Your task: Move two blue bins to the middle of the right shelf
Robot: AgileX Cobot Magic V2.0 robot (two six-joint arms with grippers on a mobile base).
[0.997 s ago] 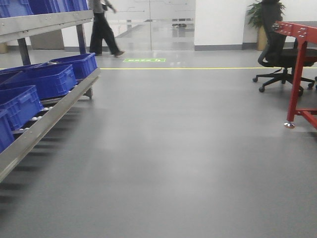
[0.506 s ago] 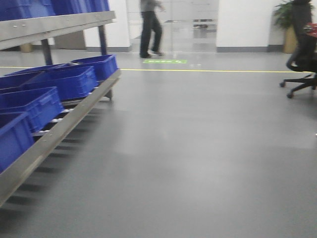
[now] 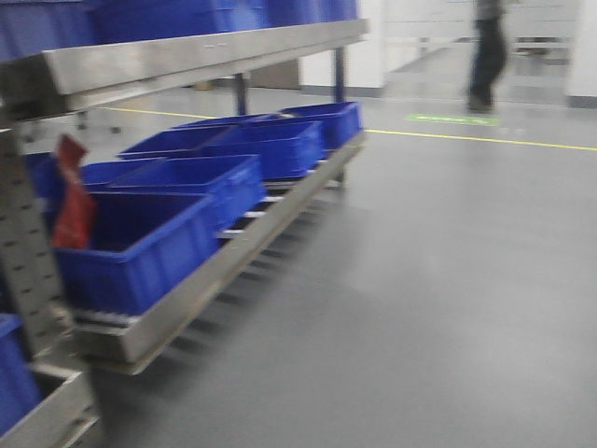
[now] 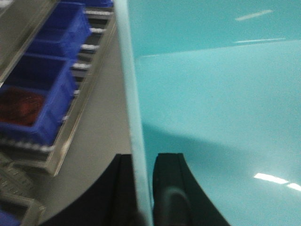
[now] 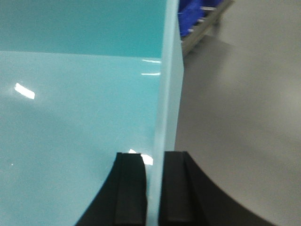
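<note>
In the blurred front view, a steel roller rack [image 3: 187,56] filled the left half of the frame, with dark blue plastic crates [image 3: 140,247] lined along its lower tier. In the left wrist view, the left gripper [image 4: 143,162] pinched the thin wall of a pale turquoise plastic bin [image 4: 211,117] at lower centre. In the right wrist view, the right gripper [image 5: 153,157] clamped the opposite wall likewise. This was probably the carrying step. The next move called for squaring up to the target shelf and raising both arms evenly to its middle tier.
</note>
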